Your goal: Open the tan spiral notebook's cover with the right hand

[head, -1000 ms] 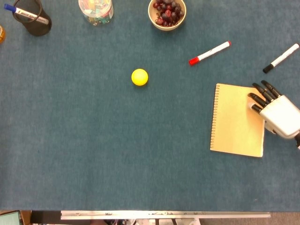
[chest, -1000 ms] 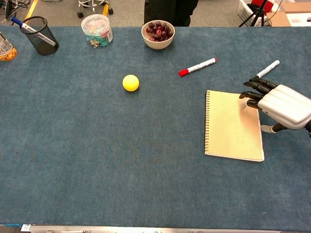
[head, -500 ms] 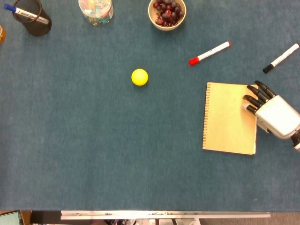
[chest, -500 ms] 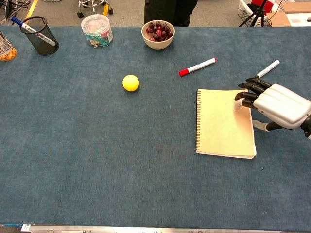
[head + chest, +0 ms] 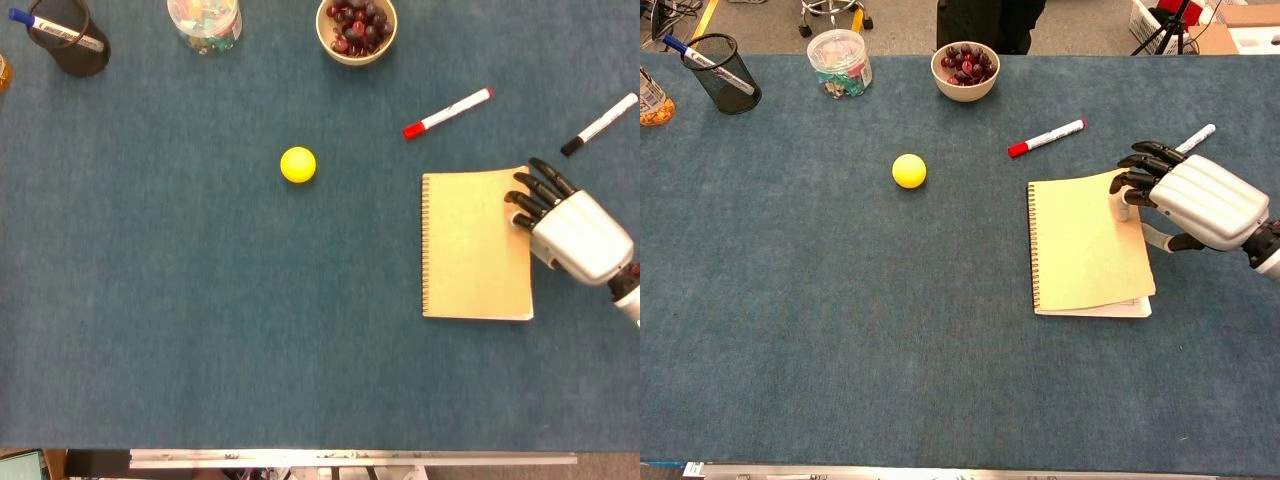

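Right hand at the free edge of the tan spiral notebook (spiral side away, right of bench centre), dark fingers curled onto the slightly raised cover, seemingly pinching it.

Blue felt-ish table covering whole surface. Yellow ball sitting alone mid-table. Bowl of dark red grapes at far edge. Clear jar with colorful bits inside, left of bowl, well apart. Black mesh pen cup far left, blue-capped marker leaning in it. Red-capped marker lying diagonal, right of ball. Black-capped marker further right, near edge. Something orange at left edge, mostly cut off.
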You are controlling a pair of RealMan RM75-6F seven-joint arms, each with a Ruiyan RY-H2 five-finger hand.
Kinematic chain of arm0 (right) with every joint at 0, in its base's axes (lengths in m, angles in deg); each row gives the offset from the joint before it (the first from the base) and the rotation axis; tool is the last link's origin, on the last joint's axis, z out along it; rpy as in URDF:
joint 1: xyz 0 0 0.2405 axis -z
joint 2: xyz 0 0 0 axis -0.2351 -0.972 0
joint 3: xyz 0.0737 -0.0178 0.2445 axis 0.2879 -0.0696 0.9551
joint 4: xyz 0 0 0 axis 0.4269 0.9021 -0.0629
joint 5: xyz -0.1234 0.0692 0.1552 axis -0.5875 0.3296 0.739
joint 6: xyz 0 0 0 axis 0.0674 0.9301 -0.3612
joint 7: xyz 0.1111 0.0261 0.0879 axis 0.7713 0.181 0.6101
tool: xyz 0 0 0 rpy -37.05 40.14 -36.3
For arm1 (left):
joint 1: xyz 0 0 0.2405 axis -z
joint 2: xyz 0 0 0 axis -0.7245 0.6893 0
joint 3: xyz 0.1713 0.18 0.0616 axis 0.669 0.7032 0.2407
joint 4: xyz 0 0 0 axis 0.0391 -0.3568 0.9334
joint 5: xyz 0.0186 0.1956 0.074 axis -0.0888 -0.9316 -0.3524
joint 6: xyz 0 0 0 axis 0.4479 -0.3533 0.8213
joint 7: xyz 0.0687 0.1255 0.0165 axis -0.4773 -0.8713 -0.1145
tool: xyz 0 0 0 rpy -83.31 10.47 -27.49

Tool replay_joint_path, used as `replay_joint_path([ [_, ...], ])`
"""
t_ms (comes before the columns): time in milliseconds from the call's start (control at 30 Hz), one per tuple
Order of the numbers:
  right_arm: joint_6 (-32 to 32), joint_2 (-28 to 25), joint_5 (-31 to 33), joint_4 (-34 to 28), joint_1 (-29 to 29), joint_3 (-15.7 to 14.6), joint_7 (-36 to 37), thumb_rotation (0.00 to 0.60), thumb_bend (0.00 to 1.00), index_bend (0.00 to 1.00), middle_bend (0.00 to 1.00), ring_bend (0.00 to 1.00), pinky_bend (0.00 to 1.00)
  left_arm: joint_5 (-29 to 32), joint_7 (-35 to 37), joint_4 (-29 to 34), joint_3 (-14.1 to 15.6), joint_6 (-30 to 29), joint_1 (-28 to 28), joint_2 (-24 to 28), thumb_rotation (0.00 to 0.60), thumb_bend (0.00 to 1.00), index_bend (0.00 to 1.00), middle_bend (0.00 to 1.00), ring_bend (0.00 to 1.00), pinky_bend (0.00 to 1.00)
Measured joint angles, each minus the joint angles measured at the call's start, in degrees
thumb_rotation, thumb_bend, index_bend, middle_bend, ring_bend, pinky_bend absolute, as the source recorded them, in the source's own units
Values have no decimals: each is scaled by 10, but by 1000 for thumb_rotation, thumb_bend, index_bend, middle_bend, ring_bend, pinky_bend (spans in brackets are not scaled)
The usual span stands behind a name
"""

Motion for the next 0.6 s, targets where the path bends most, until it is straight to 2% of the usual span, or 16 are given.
replay_joint_path([
  [300, -12, 12, 11, -1, -9, 4, -1, 600, 414, 534, 343, 167, 110, 2, 4, -1, 0, -1, -2, 3, 600, 484, 131, 71, 19, 27],
  [600, -19, 23, 22, -12, -14, 11, -13, 600, 448, 721, 398, 225, 150, 1, 7, -1, 0, -3, -4, 4, 600, 483, 132, 71, 19, 27],
])
